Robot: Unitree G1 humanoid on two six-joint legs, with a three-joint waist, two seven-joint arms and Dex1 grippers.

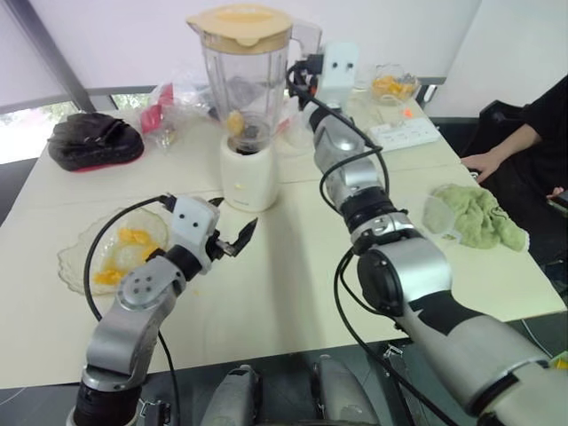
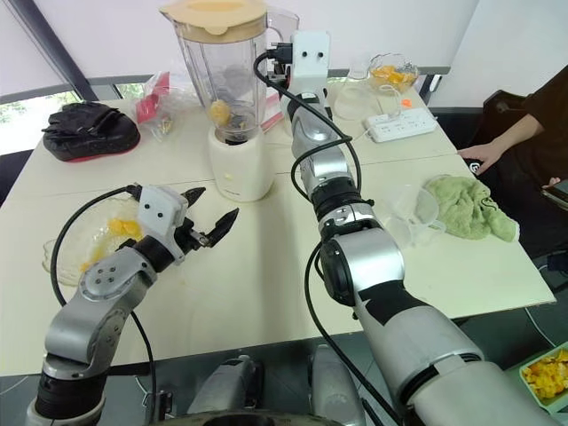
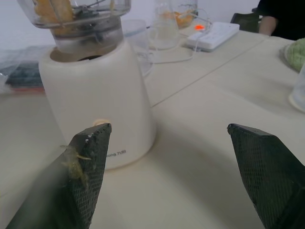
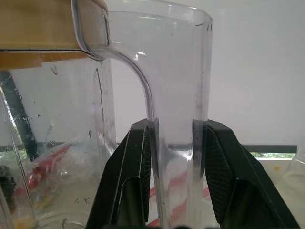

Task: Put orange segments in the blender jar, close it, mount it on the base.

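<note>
We find a pale table (image 1: 293, 293) carrying the base (image 1: 248, 177), a glass plate (image 1: 84, 257) beside it, a black bag (image 1: 93, 140) at the far corner, a white power strip (image 1: 404, 133), and a green cloth (image 1: 479, 213) near the person's hand (image 1: 484, 164).

My arms are silver-grey metal segments with black joint rings and looping black cables. Each pincer, left (image 1: 232, 238) and right (image 4: 174, 167), has a white camera block and textured black fingers (image 3: 88, 162).
</note>
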